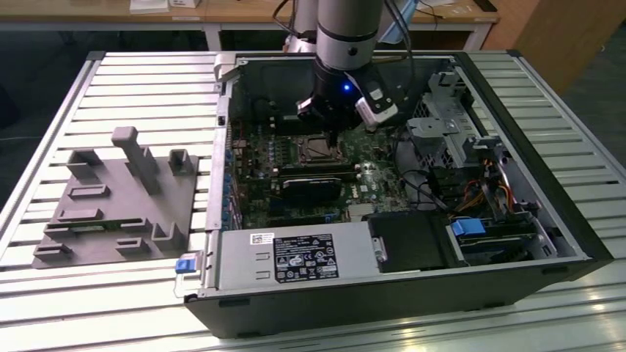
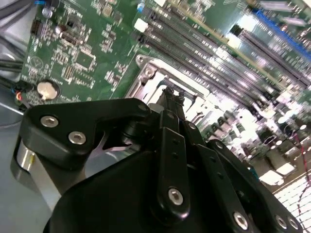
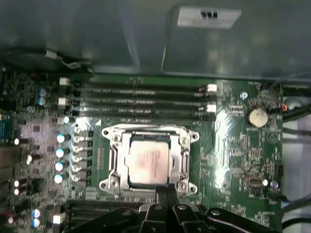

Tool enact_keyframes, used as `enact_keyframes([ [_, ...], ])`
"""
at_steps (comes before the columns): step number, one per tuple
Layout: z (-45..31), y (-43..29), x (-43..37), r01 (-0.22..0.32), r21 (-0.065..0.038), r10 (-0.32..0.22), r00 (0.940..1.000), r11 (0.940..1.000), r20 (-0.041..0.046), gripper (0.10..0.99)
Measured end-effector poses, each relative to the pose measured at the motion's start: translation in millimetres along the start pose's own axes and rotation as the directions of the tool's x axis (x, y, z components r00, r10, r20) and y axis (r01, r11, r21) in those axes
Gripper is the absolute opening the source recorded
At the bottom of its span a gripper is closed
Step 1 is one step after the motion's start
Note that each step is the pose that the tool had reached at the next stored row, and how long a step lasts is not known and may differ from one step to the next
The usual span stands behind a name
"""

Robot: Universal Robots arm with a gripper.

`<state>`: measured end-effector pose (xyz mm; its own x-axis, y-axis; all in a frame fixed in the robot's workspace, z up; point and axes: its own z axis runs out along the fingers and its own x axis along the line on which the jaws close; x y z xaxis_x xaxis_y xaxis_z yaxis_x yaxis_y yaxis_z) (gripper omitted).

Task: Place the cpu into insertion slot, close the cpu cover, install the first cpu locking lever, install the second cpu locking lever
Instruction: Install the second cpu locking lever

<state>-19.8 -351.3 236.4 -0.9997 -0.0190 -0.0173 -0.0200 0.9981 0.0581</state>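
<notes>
Just beyond gripper (image 3: 164, 190), cpu (image 3: 149, 162) seated in insertion slot (image 3: 112, 137)

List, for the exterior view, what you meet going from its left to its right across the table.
Grey fixture block → blue latch → insertion slot with the gripper above it → blue drive tab.

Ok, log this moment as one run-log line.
cpu: seated in insertion slot | cpu cover: closed over cpu | pincer: at socket edge
</notes>
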Motion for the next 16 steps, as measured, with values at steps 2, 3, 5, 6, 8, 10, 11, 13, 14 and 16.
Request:
enact_keyframes([
  [2, -0.1, -4.5, 0.1, 0.0, 0.0, 0.0, 1.0, 1.0, -0.0002, 0.106],
  [3, -0.1, -6.3, 0.1, 0.0, 0.0, 0.0, 1.0, 1.0, -0.0004, 0.106],
  [5, 0.0, -10.3, 0.2, 0.0, 0.0, 0.0, 1.0, 1.0, -0.0007, 0.106],
  [6, 0.1, -12.2, 0.2, 0.0, 0.0, 0.0, 1.0, 1.0, -0.0008, 0.106],
  [8, 0.2, -15.5, 0.3, 0.0, 0.0, 0.0, 1.0, 1.0, -0.0009, 0.106],
  [10, 0.4, -17.8, 0.5, 0.0, 0.0, 0.0, 1.0, 1.0, -0.0009, 0.106],
  [11, 0.5, -18.3, 1.2, 0.0, 0.0, 0.0, 1.0, 1.0, -0.0009, 0.106],
  [13, 0.8, -18.5, 4.8, 0.0, 0.0, 0.0, 1.0, 1.0, -0.0008, 0.106],
  [14, 0.8, -18.6, 7.5, 0.0, 0.0, 0.0, 1.0, 1.0, -0.0009, 0.106],
  [16, 0.9, -18.7, 12.9, 0.0, -0.001, 0.0, 1.0, 1.0, -0.0009, 0.106],
])
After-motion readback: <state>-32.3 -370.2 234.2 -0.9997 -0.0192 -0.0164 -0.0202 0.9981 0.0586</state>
